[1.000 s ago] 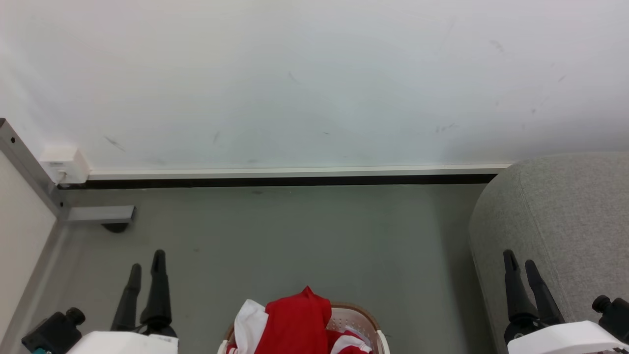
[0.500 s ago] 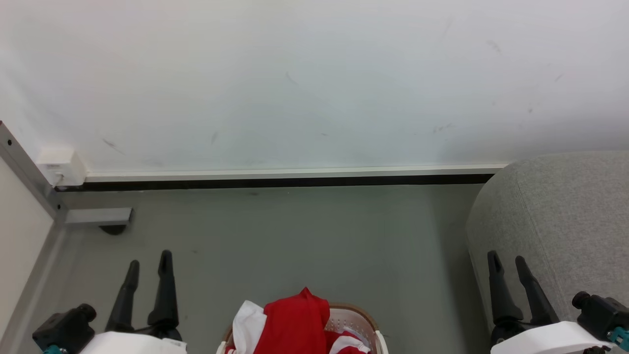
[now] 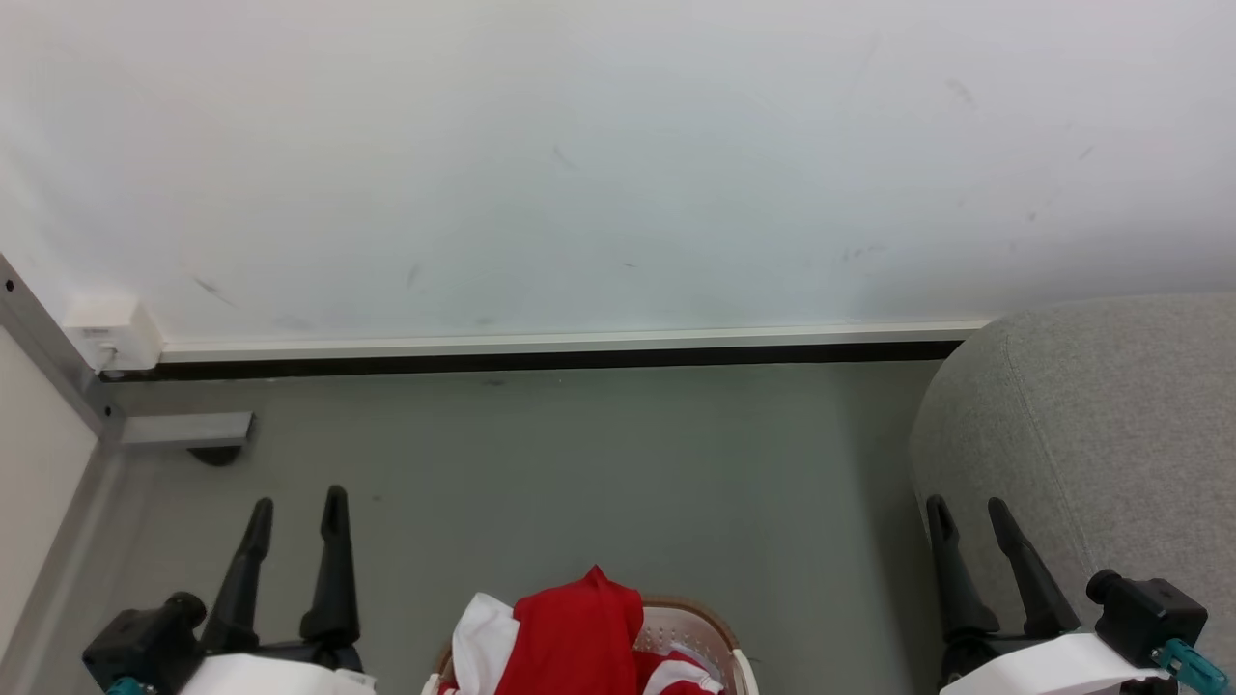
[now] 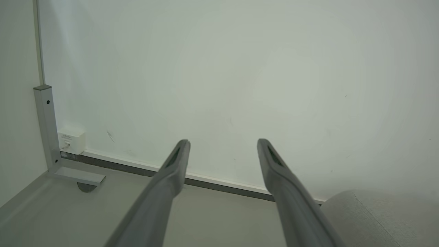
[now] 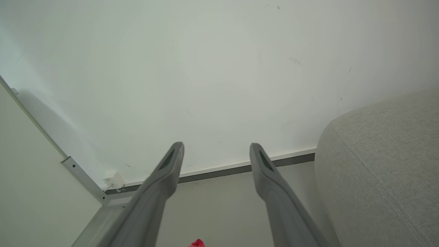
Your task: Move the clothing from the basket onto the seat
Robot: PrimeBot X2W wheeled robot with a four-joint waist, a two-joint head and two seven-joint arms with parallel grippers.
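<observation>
Red clothing [image 3: 575,632] with a white panel is heaped in the white basket [image 3: 700,629] with a brown rim, at the bottom middle of the head view; a red tip of the clothing [image 5: 196,243] peeks into the right wrist view. The light grey seat [image 3: 1101,434] fills the right side, and its rounded corner is the seat [image 5: 384,164] and seat [image 4: 374,216] in both wrist views. My left gripper [image 3: 297,504] stands open to the left of the basket, empty, as does the left gripper [image 4: 223,141]. My right gripper [image 3: 969,506] is open against the seat's front, the right gripper [image 5: 216,144] empty.
A white wall with a pale skirting board [image 3: 570,340] runs across the back above grey floor [image 3: 599,463]. A metal frame post [image 3: 58,357] with a foot [image 3: 188,430] and a small white box [image 3: 111,328] stand at the left.
Both grippers have shifted inward toward the basket, and each has kept its fingers wide open. The whole head view has drifted slightly left, so the camera moved.
</observation>
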